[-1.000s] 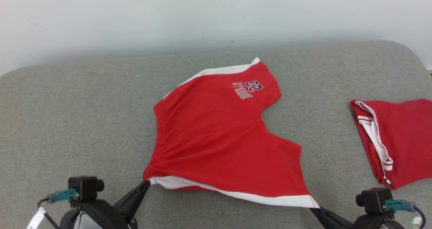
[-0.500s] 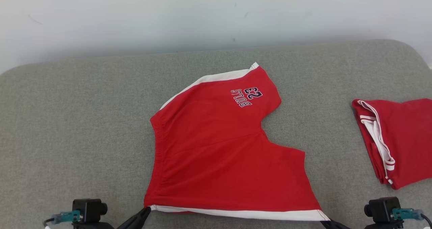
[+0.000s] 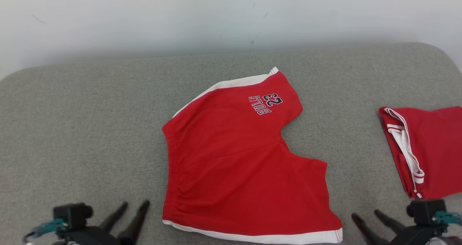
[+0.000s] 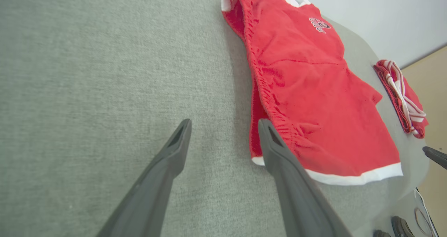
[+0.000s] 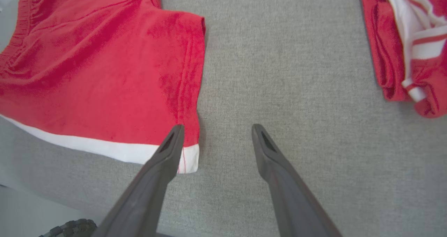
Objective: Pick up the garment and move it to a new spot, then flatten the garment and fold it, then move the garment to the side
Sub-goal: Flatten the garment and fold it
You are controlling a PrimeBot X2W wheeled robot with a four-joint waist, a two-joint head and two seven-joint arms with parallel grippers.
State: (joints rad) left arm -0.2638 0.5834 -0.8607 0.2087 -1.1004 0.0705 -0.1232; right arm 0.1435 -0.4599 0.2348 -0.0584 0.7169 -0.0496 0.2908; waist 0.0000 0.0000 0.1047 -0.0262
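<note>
Red shorts (image 3: 234, 158) lying flat, centre frame.
Left fingers (image 3: 139, 215), lower left, and right fingers (image 3: 362, 227), lower right, are standing spread beside the hem, pinching nothing.

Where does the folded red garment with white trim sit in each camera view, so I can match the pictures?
Head view: folded red garment at the right edge, around mid-height.
Left wrist view: folded red garment near the right edge, above mid-height.
Right wrist view: folded red garment in the top right corner.
Shared landmark: the white hem of the red shorts, lying apart from it.
</note>
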